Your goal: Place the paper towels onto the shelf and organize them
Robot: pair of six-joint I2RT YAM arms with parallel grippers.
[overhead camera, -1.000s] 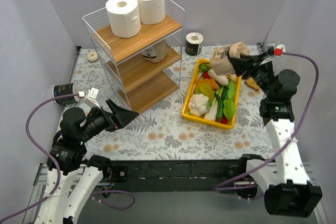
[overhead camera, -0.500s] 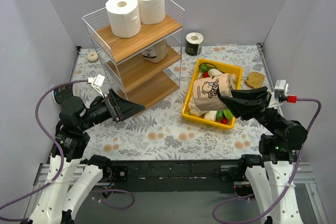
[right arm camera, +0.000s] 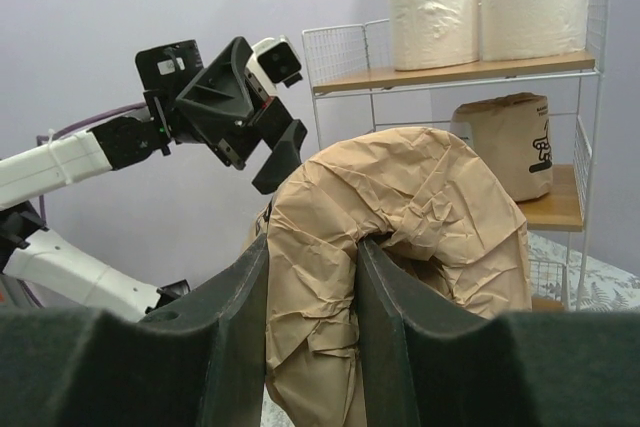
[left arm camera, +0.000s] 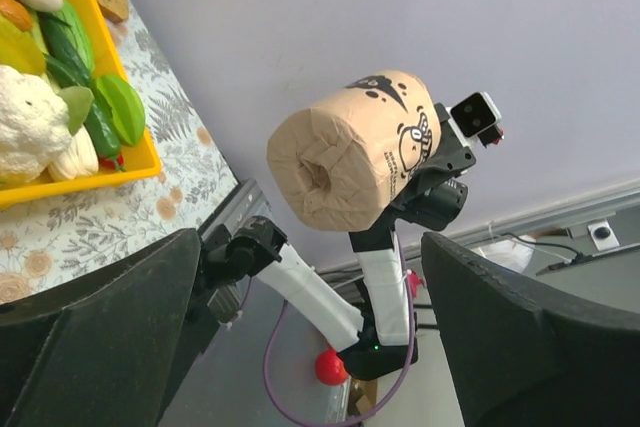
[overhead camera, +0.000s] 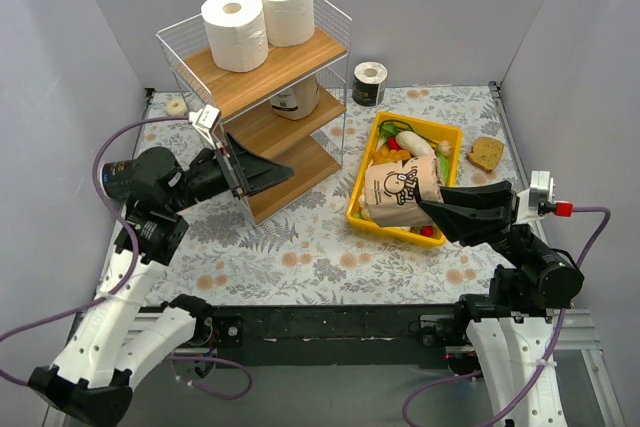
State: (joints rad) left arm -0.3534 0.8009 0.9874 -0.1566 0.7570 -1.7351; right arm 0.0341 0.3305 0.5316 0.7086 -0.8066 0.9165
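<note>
The shelf (overhead camera: pixel 262 77) stands at the back left. Two white paper towels (overhead camera: pixel 233 15) (overhead camera: pixel 284 5) stand on its top board and a tan roll (overhead camera: pixel 296 99) sits on the middle board. A black roll (overhead camera: pixel 369 82) stands on the table right of the shelf. My right gripper (overhead camera: pixel 440 209) is shut on a second tan roll (overhead camera: pixel 400 190), held in the air over the yellow bin; in the right wrist view (right arm camera: pixel 312 277) one finger is in the roll's core (right arm camera: pixel 420 217). My left gripper (overhead camera: pixel 262 172) is open and empty, in front of the shelf's lower boards. The other black roll is hidden.
A yellow bin (overhead camera: pixel 425 123) of toy vegetables lies right of the shelf. A bread slice (overhead camera: pixel 486 153) lies at the far right. A small beige ring (overhead camera: pixel 177 106) lies left of the shelf. Grey walls close in the table on three sides.
My right gripper has carried the tan roll from the back right forward over the bin. My left arm has risen and swung up to the shelf front.
</note>
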